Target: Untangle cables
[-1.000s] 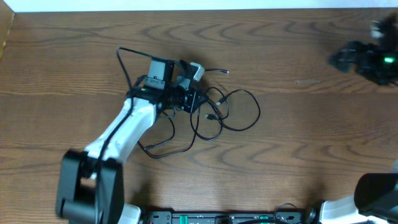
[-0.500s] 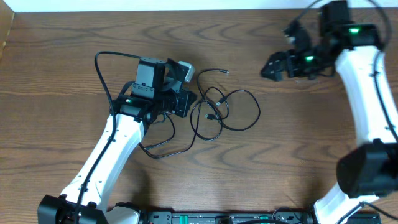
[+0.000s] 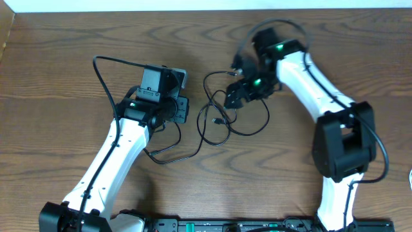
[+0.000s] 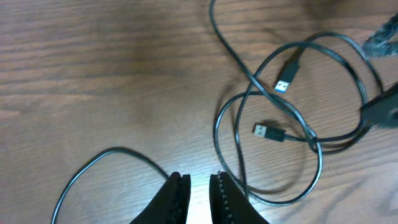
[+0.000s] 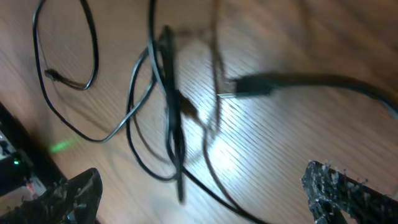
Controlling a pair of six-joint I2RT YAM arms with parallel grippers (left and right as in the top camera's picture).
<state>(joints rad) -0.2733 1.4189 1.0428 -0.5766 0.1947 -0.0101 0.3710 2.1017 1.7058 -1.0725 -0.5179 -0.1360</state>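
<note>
The left gripper is pinched almost closed on nothing, low over the brown wood-grain table. The right gripper hangs spread wide directly above the cables. These lie in loose, crossing dark loops mid-table between the 2 arms, and a pale strip borders the far edge.

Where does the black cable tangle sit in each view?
Overhead: cable tangle at centre, between the two arms.
Left wrist: its loops fill the right half.
Right wrist: left and middle, ahead of the fingers.
Shared landmark: the open right gripper, at the tangle's upper edge overhead, right edge in left wrist.
</note>
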